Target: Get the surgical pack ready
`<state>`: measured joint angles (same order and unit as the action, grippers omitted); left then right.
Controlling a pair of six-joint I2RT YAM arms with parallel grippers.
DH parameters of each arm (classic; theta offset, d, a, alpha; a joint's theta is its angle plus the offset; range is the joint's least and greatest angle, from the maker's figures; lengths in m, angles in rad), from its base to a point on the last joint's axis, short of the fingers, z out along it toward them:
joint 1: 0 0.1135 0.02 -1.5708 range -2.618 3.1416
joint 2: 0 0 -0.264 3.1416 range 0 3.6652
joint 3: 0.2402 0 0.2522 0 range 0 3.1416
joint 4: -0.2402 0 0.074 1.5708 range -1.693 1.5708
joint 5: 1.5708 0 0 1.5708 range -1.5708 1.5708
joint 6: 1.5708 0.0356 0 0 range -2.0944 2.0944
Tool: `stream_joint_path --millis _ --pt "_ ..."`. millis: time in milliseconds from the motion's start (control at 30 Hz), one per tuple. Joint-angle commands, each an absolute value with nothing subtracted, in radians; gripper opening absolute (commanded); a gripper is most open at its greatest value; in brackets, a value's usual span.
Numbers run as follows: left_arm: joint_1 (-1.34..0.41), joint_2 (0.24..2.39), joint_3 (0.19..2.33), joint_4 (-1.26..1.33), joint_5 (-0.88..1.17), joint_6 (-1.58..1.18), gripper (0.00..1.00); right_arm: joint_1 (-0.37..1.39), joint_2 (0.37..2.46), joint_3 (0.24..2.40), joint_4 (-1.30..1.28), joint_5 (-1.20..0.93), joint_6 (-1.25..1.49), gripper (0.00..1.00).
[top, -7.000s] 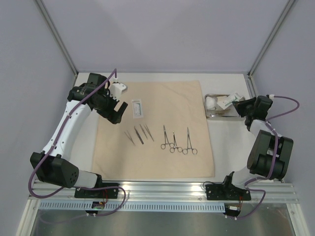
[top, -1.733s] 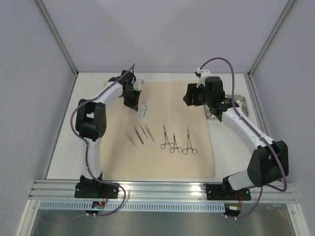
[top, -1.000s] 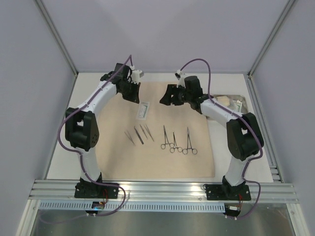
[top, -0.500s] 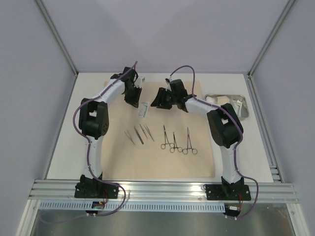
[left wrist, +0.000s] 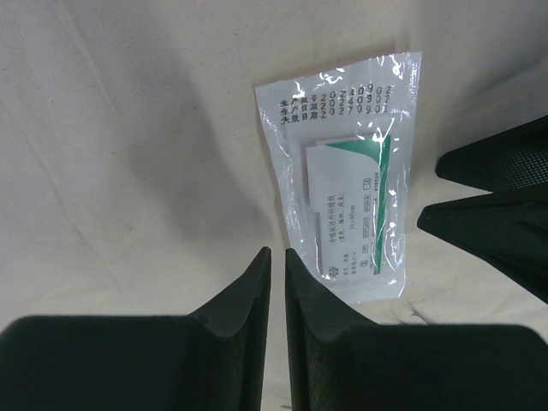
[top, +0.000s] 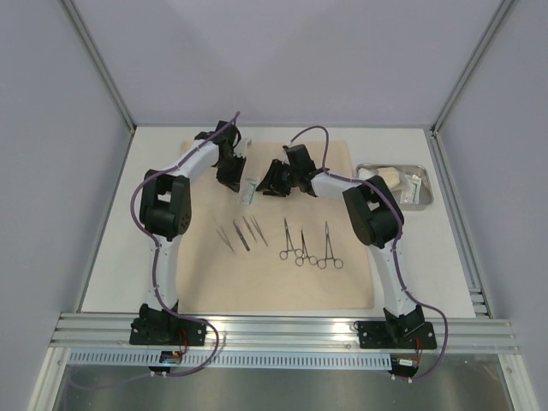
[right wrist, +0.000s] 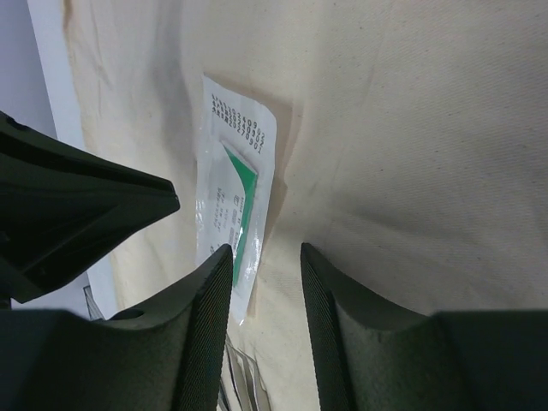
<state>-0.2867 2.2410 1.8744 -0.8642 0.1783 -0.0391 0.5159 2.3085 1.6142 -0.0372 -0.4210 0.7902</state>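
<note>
A white packet (top: 248, 190) with a green stripe lies flat on the tan cloth sheet (top: 282, 282), near its far left. My left gripper (top: 233, 175) hovers just left of the packet (left wrist: 351, 205). In the left wrist view the gripper (left wrist: 276, 253) has its jaws a narrow slit apart with only cloth between them. My right gripper (top: 272, 181) stands at the packet's right side. Its fingers are open (right wrist: 265, 248), and the left one overlaps the edge of the packet (right wrist: 235, 197). Tweezers (top: 242, 235) and clamps (top: 305, 247) lie in a row mid-sheet.
The steel tray (top: 398, 205) sits on the table right of the sheet, holding gauze (top: 385, 175) and packets (top: 413, 181). Both arms reach over the sheet's far half, their fingertips a packet's width apart. Grey walls and frame posts enclose the table.
The right gripper has swung left across the sheet to the packet, and its fingers have widened. The left gripper has shifted slightly toward the packet and its jaws have nearly closed.
</note>
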Motion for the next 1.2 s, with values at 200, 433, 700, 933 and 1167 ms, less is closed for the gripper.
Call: stream_joint_path --millis 200,433,700,933,1167 --pt "-0.288 2.275 1.879 -0.865 0.189 -0.049 0.19 0.538 2.388 1.697 -0.009 -0.44 0.854 0.37" --pt "-0.288 2.289 1.884 -0.864 0.193 -0.046 0.19 0.552 2.428 1.739 -0.011 -0.449 0.891 0.33" --pt "-0.285 2.266 1.884 -0.874 0.206 -0.038 0.18 0.549 2.41 1.738 0.025 -0.463 0.891 0.0" --pt "-0.284 2.091 1.873 -0.983 0.293 0.043 0.26 0.529 2.226 1.735 -0.066 -0.526 0.673 0.0" --pt "-0.282 1.775 1.819 -1.118 0.379 0.191 0.6 0.398 1.999 1.799 -0.488 -0.609 0.237 0.0"
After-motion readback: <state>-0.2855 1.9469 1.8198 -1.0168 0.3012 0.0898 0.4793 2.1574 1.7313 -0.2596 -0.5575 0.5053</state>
